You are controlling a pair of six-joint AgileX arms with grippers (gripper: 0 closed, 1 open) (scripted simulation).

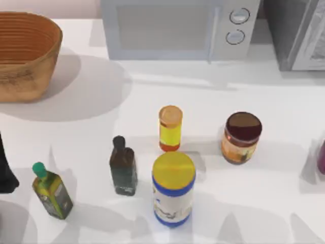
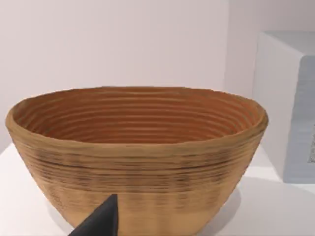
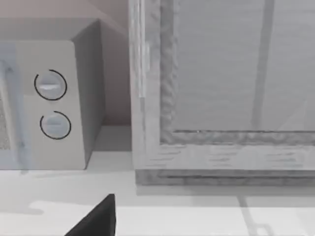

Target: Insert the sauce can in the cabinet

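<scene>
Sauce can (image 1: 241, 137): stood upright on the tabletop (image 1: 101, 132), right of centre in the top view, lid uppermost, so its long axis is vertical. It is untouched; the slim yellow bottle (image 1: 170, 128) is near on its left and the tall yellow-lidded canister (image 1: 173, 188) lies nearer the front edge and to the left.

Cabinet (image 1: 299, 33): set at the back right corner of the tabletop, just beside the microwave (image 1: 180, 28). In the right wrist view its pale door panel (image 3: 221, 88) is faced head-on and appears closed, so it is judged that the door must be dealt with before the can can go in.

Deciding relation: the can lies in front of the cabinet and somewhat to its left, on the right half of the tabletop. The right arm is judged the nearer one and the natural choice for the grasp.

Right tool (image 3: 96, 219): a single dark fingertip is seen in the right wrist view, aimed at the cabinet door and the microwave knobs. Whether the tool is spread or pressed together cannot be told; nothing is seen held or touched.

Left tool (image 2: 98, 221): parked at the left side, with one dark fingertip seen before the woven basket (image 2: 138, 152). Its spread cannot be told either, and nothing is seen held.

Other items: a dark bottle (image 1: 123, 166) and a green-capped oil bottle (image 1: 52, 192) are stood at the front left, well apart from the can.

Stage: judged to be the very start, with the can not yet approached.
</scene>
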